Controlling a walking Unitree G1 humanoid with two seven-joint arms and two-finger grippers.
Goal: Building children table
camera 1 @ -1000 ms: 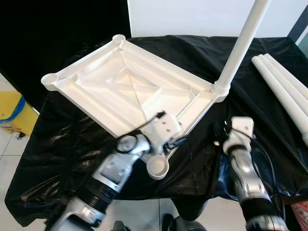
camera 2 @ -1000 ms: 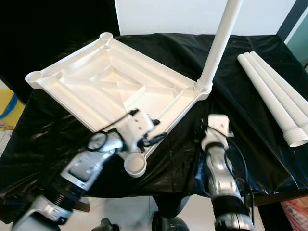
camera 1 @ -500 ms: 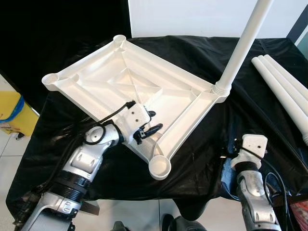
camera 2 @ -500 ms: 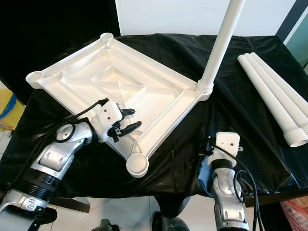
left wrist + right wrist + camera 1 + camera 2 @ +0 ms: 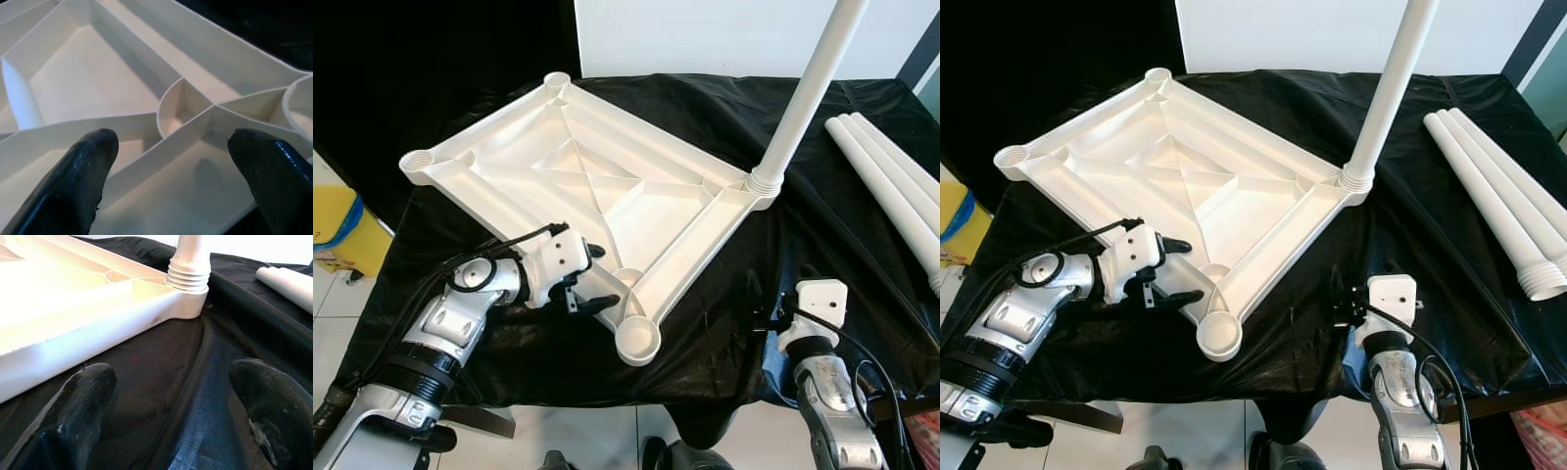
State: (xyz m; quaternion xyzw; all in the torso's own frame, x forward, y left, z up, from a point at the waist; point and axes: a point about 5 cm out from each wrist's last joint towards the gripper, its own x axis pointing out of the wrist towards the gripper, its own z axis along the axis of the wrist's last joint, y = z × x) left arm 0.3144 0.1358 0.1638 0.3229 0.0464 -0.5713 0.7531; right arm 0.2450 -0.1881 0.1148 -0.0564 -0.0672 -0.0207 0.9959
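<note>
1. Up close, the left wrist view shows the ribbed inner compartments of the white plastic upturned tabletop (image 5: 597, 191), with a small curved pocket where ribs meet; the head views show its whole diamond outline on the table draped in black cloth (image 5: 724, 333).
2. The right wrist view looks low along the cloth at the threaded collar where the white round leg (image 5: 808, 88) is screwed into the tabletop's right corner.
3. The left arm is bent across the table, its left pincer (image 5: 595, 278) wide open over the near edge, holding nothing.
4. The right pincer (image 5: 171, 401) hangs spread open just above the cloth, empty.
5. The fitted leg stands upright, tilted slightly; three loose white tubular legs (image 5: 891, 171) lie side by side at the right, pointing away.
</note>
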